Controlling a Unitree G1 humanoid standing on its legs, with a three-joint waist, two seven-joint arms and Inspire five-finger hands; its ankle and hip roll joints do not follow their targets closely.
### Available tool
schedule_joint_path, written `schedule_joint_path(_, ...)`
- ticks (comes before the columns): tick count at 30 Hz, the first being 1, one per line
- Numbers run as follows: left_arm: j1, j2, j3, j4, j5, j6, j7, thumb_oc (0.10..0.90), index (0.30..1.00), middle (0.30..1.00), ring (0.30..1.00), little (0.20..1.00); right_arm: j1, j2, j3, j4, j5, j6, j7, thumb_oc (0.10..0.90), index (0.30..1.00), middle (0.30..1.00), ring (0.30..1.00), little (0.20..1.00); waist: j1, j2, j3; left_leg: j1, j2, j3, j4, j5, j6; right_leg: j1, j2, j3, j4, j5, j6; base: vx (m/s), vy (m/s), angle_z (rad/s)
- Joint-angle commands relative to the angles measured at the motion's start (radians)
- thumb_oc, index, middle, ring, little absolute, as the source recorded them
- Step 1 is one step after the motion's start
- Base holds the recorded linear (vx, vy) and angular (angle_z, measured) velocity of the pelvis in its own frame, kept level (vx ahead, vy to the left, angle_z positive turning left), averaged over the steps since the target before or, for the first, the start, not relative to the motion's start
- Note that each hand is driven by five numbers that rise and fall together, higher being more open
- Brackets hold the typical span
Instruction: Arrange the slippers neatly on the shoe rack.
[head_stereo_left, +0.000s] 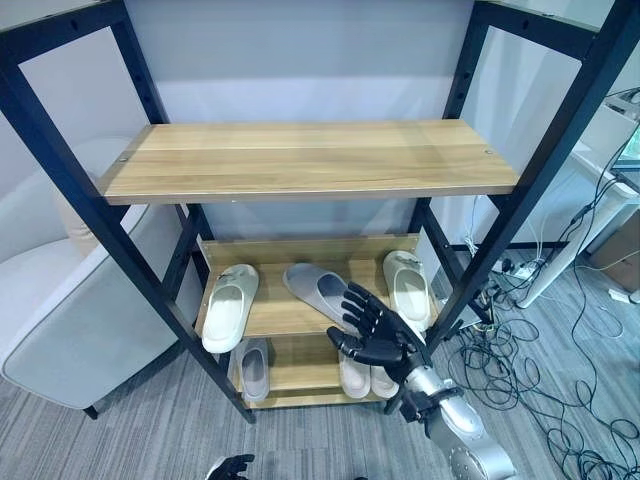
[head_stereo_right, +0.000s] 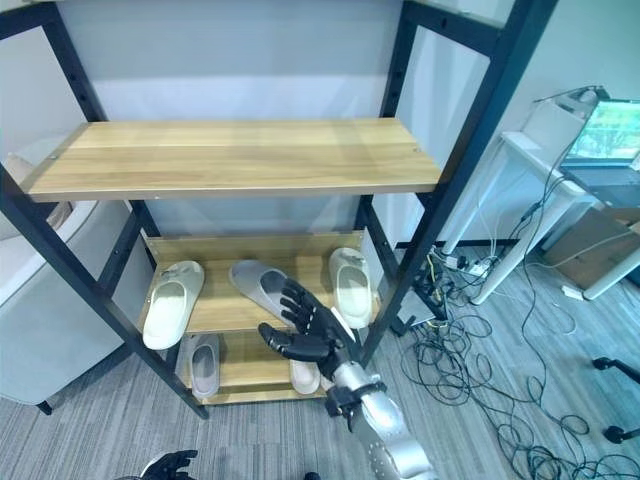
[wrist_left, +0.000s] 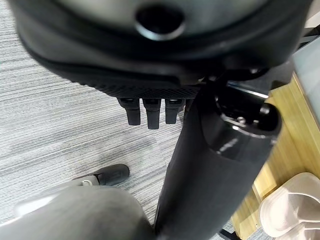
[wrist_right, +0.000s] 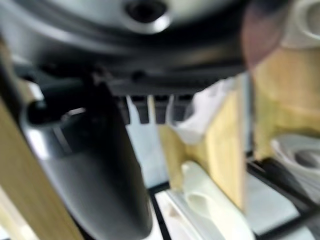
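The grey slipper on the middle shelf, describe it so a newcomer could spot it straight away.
Start at the black-framed shoe rack and drop to its middle shelf. Three slippers sit there; the grey slipper is the centre one. It lies skewed and is darker than the two whitish slippers flanking it, with the right hand just before it.

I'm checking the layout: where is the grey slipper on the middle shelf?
The grey slipper lies angled at the middle shelf's centre, between two white slippers, beside the open right hand.

Grey sofa (head_stereo_left: 70, 320), floor cables (head_stereo_left: 540, 370), white desk (head_stereo_right: 520, 190)
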Motion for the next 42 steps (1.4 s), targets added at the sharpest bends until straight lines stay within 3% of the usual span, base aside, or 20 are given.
schedule_joint_path(1, -0.021, -0.088, -0.030, 0.064, -0.001, -0.038, 0.007, 0.800, 0.900, 0.900, 0.900, 0.900, -0.083, -0.008, -0.090, -0.157, -0.121, -0.140, -0.059, 0.800, 0.900, 0.900, 0.900, 0.900, 0.023, -0.010, -0.017, -0.014, -0.009, 0.059, 0.009, -0.057, -0.001, 0.030, -0.032, -0.014, 0.017, -0.116, 0.080, 0.03, 0.017, 0.05)
schedule_joint_path(4, -0.012, -0.088, -0.024, 0.063, 0.004, -0.038, 0.005, 0.800, 0.900, 0.900, 0.900, 0.900, -0.138, -0.057, -0.150, -0.145, -0.286, -0.135, -0.144, 0.800, 0.900, 0.900, 0.900, 0.900, 0.035, -0.014, -0.013, -0.016, -0.008, 0.052, 0.009, -0.056, 0.001, 0.031, -0.033, -0.023, 0.017, -0.119, 0.080, 0.03, 0.019, 0.04)
schedule_joint_path(11, 0.007, -0.070, -0.019, 0.062, 0.031, -0.045, -0.006, 0.800, 0.900, 0.900, 0.900, 0.900, -0.224, -0.198, -0.240, -0.063, -0.479, -0.125, -0.243, 0.800, 0.900, 0.900, 0.900, 0.900, 0.069, -0.026, -0.002, -0.030, -0.009, 0.036, 0.009, -0.051, -0.003, 0.030, -0.034, -0.053, 0.016, -0.122, 0.085, 0.02, 0.015, 0.11)
schedule_joint_path(20, 0.022, -0.048, -0.038, 0.064, 0.039, -0.052, -0.018, 0.800, 0.900, 0.900, 0.900, 0.900, -0.356, -0.348, -0.171, 0.166, -0.592, -0.091, -0.269, 0.800, 0.900, 0.900, 0.900, 0.900, 0.109, -0.038, 0.013, -0.050, -0.016, 0.011, 0.009, -0.042, -0.006, 0.025, -0.040, -0.079, 0.017, -0.121, 0.090, 0.02, 0.021, 0.11)
schedule_joint_path(42, 0.041, -0.041, -0.039, 0.069, 0.032, -0.051, -0.009, 0.800, 0.900, 0.900, 0.900, 0.900, -0.471, -0.330, -0.079, 0.357, -0.672, -0.054, -0.307, 0.800, 0.900, 0.900, 0.900, 0.900, 0.159, -0.055, 0.027, -0.077, -0.027, -0.030, 0.009, -0.033, -0.011, 0.018, -0.048, -0.119, 0.014, -0.123, 0.093, 0.01, 0.013, 0.09)
